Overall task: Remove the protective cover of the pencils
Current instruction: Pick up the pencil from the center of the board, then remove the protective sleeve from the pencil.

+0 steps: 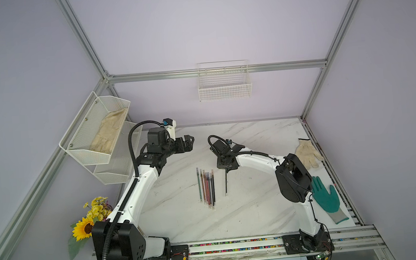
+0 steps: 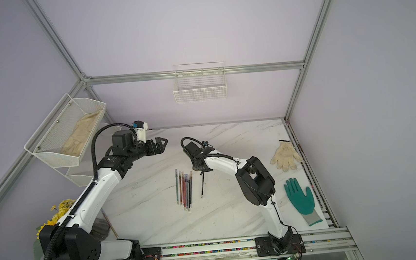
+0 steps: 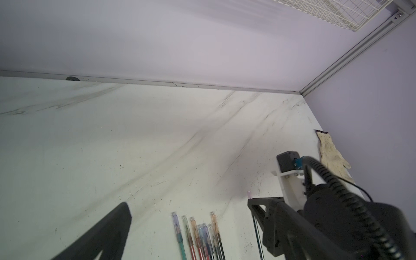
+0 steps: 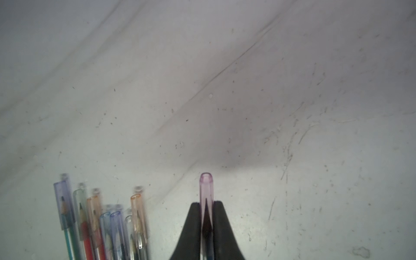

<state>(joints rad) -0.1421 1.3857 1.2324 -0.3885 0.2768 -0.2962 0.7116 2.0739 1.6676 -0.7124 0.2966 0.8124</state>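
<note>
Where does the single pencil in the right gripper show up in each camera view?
Both top views: single pencil near centre, at the right gripper.
Left wrist: its shaft at the lower edge, right of middle.
Right wrist: pink cap bottom centre, between the fingers.
Shared landmark: row of pencils beside it.

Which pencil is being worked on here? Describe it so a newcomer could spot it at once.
On the white marble table, find the row of pencils lying side by side near the middle. The one in question is the single dark pencil apart from that row, on the right arm's side. Only its clear pink cap is pinched in the shut right gripper.
</note>
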